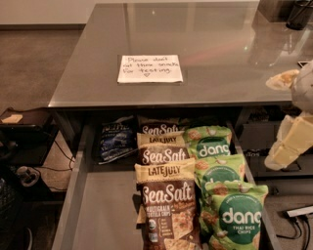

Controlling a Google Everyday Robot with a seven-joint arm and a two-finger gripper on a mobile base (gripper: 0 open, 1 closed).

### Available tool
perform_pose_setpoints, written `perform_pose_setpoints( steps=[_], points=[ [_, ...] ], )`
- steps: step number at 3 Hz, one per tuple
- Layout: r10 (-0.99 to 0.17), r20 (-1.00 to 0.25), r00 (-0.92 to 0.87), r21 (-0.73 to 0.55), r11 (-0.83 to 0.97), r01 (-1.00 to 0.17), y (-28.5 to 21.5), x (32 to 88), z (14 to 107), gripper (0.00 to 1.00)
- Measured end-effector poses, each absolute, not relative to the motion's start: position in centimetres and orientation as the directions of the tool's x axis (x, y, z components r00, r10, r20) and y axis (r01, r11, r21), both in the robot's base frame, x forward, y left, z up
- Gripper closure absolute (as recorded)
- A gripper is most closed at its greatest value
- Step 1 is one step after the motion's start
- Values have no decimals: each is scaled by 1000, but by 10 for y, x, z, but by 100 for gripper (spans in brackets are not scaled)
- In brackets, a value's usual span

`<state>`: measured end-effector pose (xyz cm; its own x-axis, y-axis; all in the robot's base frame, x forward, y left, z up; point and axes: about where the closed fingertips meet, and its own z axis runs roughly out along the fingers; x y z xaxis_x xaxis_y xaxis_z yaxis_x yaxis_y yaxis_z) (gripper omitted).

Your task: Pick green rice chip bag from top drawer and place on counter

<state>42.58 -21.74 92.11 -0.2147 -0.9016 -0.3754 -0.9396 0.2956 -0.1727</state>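
Three light green "dang" rice chip bags lie in a row on the right side of the open top drawer (105, 205): the front one (238, 215), the middle one (220, 171) and the back one (211, 144). The counter (205, 34) is a glossy dark grey top above the drawer, with a white handwritten note (149, 68) on it. My gripper (288, 144), with cream-coloured parts, hangs at the right edge of the view, to the right of the drawer and apart from the bags, holding nothing that I can see.
Three brown-and-tan "Sea Salt" bags (166, 200) lie in the drawer's middle row. A dark blue bag (116, 139) lies at the back left. A dark cup (299, 14) stands on the counter's far right corner. Low shelves and cables (19, 161) sit on the floor to the left.
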Motion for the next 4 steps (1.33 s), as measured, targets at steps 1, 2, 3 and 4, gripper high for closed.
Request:
perform_pose_setpoints(
  steps=[1, 2, 3, 4],
  points=[
    [-865, -456, -209, -127, 295, -947, -214, 419, 883, 0],
    [-841, -501, -204, -64, 271, -960, -209, 408, 841, 0],
    [-829, -513, -225, 14, 254, -967, -208, 393, 802, 0],
    [-823, -511, -248, 83, 240, -967, -206, 377, 773, 0]
  ],
)
